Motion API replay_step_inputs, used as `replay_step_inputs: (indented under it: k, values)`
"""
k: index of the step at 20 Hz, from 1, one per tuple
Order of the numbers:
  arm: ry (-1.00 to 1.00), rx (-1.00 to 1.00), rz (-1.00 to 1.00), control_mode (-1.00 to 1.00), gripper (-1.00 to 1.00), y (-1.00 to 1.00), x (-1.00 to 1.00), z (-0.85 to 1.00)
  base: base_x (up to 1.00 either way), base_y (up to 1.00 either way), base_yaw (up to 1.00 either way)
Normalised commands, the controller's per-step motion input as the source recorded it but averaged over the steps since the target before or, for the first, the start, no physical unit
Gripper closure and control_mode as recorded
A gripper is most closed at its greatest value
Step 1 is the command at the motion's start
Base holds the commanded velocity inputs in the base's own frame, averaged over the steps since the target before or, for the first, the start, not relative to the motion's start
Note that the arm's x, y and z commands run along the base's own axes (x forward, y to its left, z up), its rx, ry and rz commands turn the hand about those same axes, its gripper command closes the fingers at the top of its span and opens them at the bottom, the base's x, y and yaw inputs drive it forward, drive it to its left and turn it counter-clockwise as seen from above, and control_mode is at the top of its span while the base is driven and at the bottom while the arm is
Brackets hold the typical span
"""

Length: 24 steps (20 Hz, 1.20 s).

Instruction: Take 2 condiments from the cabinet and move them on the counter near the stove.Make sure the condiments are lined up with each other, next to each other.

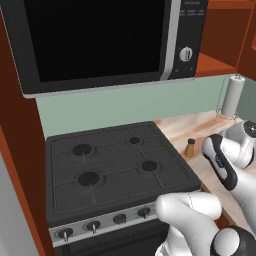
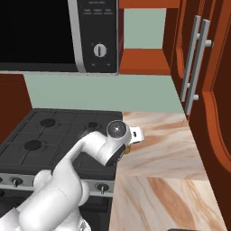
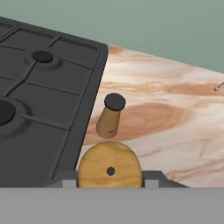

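Note:
In the hand view, the tan-topped condiment sits between my gripper's two fingertips, which are shut on it; its body is hidden under its round top. Just beyond it, the black-capped condiment stands on the counter, close to the right edge of the stove. From the left base view, that shaker stands beside the stove. In the right base view my wrist hovers over the stove's right edge and hides the gripper. The cabinet stands open above the counter.
A black microwave hangs over the stove. A white paper-towel roll stands at the back of the counter. The cabinet door with its silver bar handles juts out on the right. Marble worktop stretches toward the front.

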Motion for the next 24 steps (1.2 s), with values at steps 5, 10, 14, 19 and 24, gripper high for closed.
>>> replay_step_inputs:
  k: [5,10,14,19,24]
  values:
    - [0.04,0.00,0.00,-1.00,1.00,0.00,0.17,-0.20,0.00,0.00,0.00]
    - [0.05,0.00,0.00,-1.00,1.00,0.00,0.12,-0.14,0.00,0.00,0.00]
    - [0.00,0.00,0.00,-1.00,1.00,0.00,0.17,-0.11,0.00,0.00,0.00]
    - [0.00,0.00,0.00,-1.00,1.00,0.00,0.18,-0.12,0.00,0.00,0.00]
    - [0.00,0.00,0.00,-1.00,1.00,0.00,0.16,-0.12,0.00,0.00,0.00]
